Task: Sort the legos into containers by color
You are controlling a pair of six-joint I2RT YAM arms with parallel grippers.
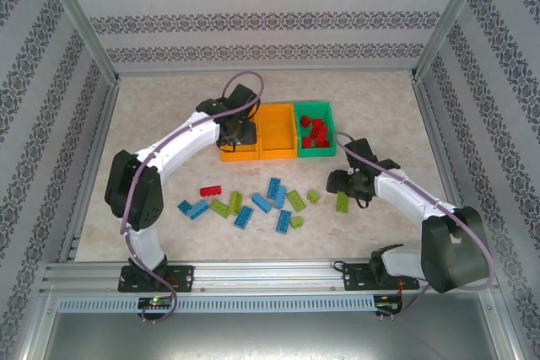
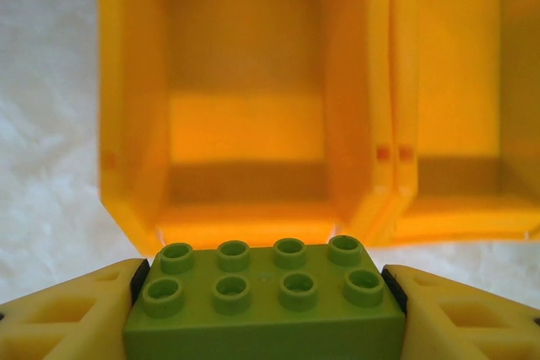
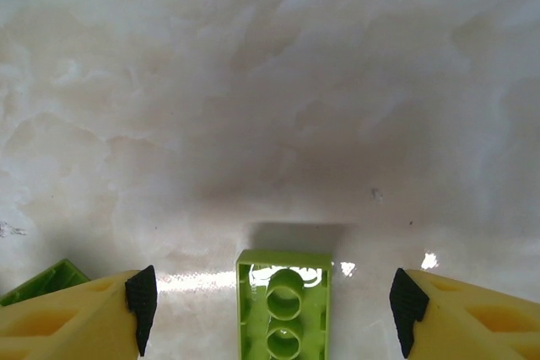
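Lime-green plastic is recorded in the left gripper (image 2: 266, 291): a two-by-four brick (image 2: 263, 326), studs up, is clamped by its short ends between the black pads (image 2: 140, 280), the jaws closed only as far as the brick's length. In the left wrist view the open top of the left orange bin (image 2: 245, 208) is seen directly beyond the brick, with the middle orange bin (image 2: 456, 124) joined on its right. From overhead the left gripper (image 1: 237, 131) is noted above that left orange bin (image 1: 239, 156).

The right gripper (image 3: 272, 314) is found spread wide, with nothing held. An upturned lime-green brick (image 3: 284, 309) (hollow underside and two tubes showing) lies on the marbled table (image 3: 270, 82) between the fingers (image 3: 142, 305), clear of both pads. A second green piece (image 3: 46, 280) is cut off at the lower left of that view.

The green bin (image 1: 315, 154), at the right end of the row, holds red bricks (image 1: 316, 131). Loose bricks lie scattered on the table in front of the bins: one red (image 1: 211, 191), several blue (image 1: 261, 202) and several lime (image 1: 296, 200).
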